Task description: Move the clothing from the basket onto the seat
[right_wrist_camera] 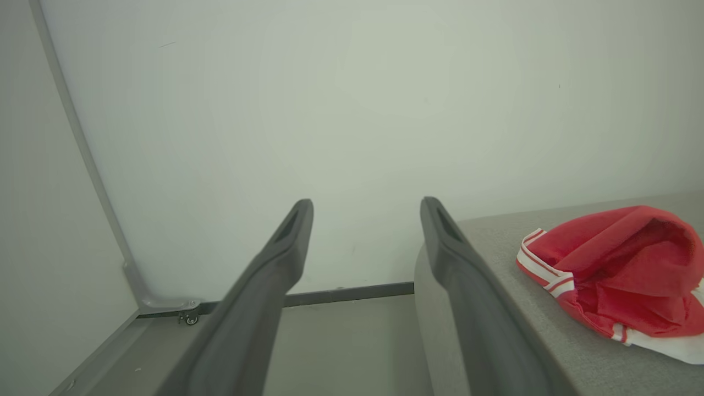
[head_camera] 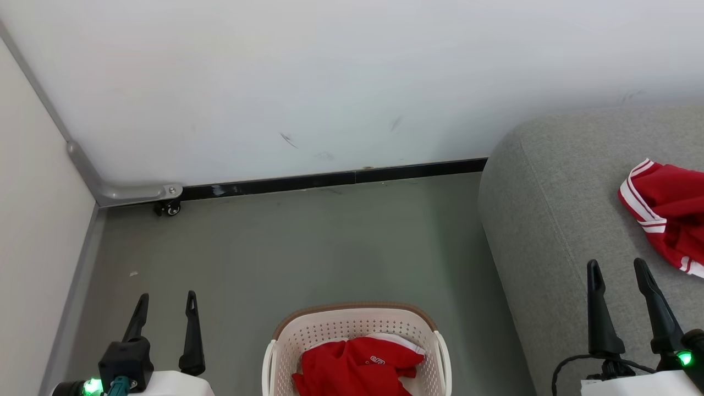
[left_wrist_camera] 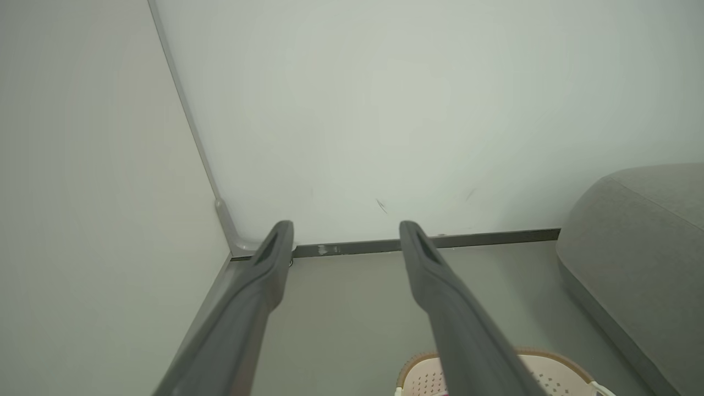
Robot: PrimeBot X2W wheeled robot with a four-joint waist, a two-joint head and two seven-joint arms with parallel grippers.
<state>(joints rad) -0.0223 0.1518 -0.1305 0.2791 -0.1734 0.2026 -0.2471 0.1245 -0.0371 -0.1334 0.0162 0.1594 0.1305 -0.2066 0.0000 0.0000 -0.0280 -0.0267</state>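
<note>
Nothing could be read; a small white mark [head_camera: 376, 360] on the red garment [head_camera: 352, 374] in the basket [head_camera: 352, 325], at the bottom centre of the frame, was too small to make out.

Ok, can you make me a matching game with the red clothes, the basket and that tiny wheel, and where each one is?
Things
1. striped red garment
2. red garment with a small logo
3. basket
4. small black wheel

Places
A. on the floor, near the robot, beside the sofa
B. far off, at the foot of the wall
C. lying on the sofa
D. inside the basket

Pairs: 1-C, 2-D, 3-A, 4-B
</note>
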